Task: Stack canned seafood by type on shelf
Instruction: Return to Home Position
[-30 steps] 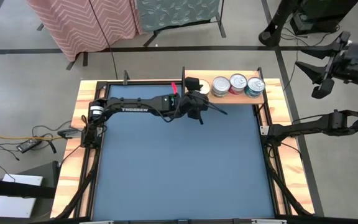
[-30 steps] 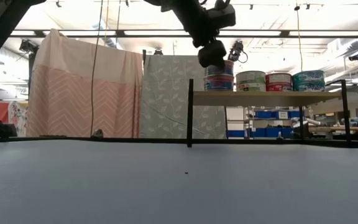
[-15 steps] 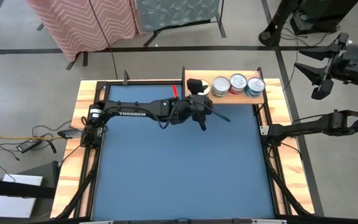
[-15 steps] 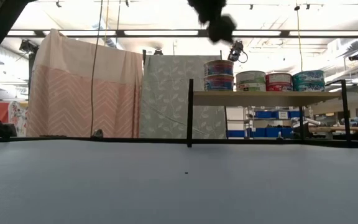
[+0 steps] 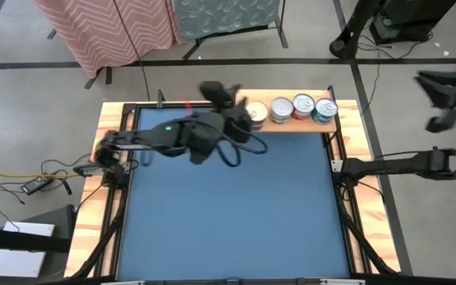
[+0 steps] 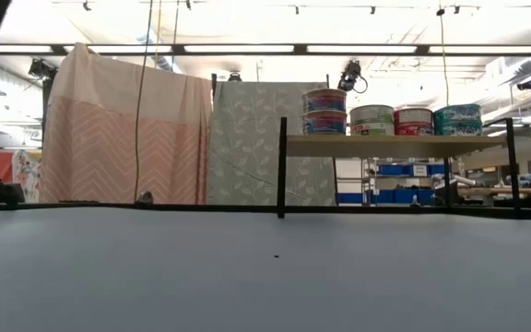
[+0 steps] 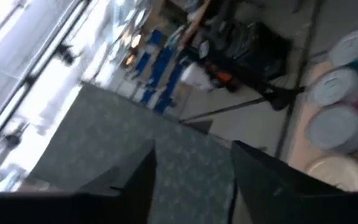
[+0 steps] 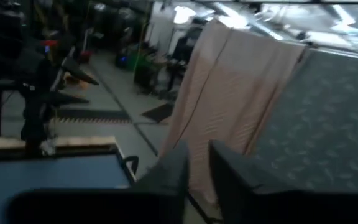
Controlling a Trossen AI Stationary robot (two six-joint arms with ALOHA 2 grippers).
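My left gripper (image 7: 193,154) hangs over the table's (image 5: 228,222) far edge, just left of the shelf (image 5: 295,127), spread wide and empty. The canned seafood (image 6: 325,111) stands in a row on that shelf, two stacked at its left end. My right gripper (image 8: 197,167) waits off the table's right side, jaws barely apart, holding nothing

The short round tins (image 5: 282,109) are glossy silver metal on top; the light-wood plank shelf (image 6: 395,146) and blue surface (image 5: 228,214) look matt.
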